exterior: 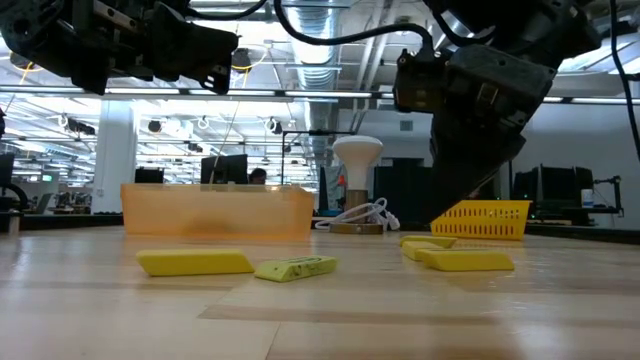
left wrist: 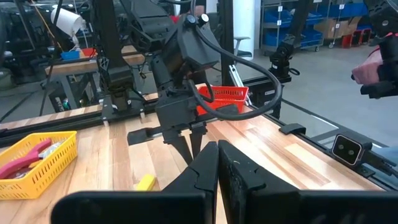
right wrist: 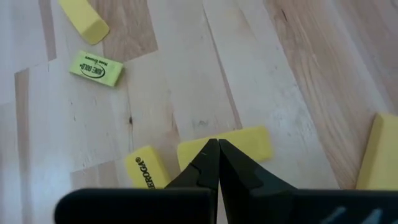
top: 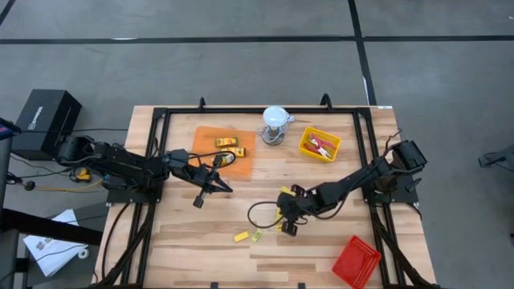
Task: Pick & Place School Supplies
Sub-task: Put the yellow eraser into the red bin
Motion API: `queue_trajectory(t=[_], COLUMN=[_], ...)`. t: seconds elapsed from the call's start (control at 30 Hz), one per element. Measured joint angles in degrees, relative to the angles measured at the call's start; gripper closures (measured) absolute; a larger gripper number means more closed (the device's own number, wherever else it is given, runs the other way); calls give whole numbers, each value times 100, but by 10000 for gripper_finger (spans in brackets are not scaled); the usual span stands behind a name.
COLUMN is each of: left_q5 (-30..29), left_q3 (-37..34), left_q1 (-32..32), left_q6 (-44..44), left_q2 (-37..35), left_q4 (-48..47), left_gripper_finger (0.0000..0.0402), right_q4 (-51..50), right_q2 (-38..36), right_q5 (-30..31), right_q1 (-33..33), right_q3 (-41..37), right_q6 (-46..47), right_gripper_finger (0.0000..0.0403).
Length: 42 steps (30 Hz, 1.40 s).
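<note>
Now the right gripper, fingers pressed together, points down over a flat yellow rectangular eraser block, partly hiding it.

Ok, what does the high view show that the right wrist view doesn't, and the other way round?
Only the high view shows the orange tray holding yellow packets, the yellow basket with red-handled scissors, the red basket, the white domed object and the shut left gripper over bare table.

Only the right wrist view shows print on two erasers: the pale green-yellow one and one beside the fingers.

Both show the right gripper, shut, over loose yellow erasers on the wood.
</note>
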Motion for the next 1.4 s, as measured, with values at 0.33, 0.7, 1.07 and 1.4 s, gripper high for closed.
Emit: queue_trajectory(t=[0.33, 0.7, 1.07, 1.4], left_q5=[95, 93, 92, 349], left_q3=[0, 0, 0, 0], left_q1=[-36, -72, -72, -74], left_q6=[-54, -57, -83, -164], left_q2=[0, 0, -2, -2], left_q4=[-22, -144, -293, -296], left_gripper_finger=[398, 398, 398, 398], right_q4=[1648, 3118, 2769, 2600], right_q2=[1, -59, -59, -59], right_q5=[68, 873, 470, 144], right_q1=[7, 257, 392, 379], right_q3=[-623, -1311, -1311, -1311], right_q6=[805, 3226, 4133, 4133], right_gripper_finger=[403, 403, 402, 327])
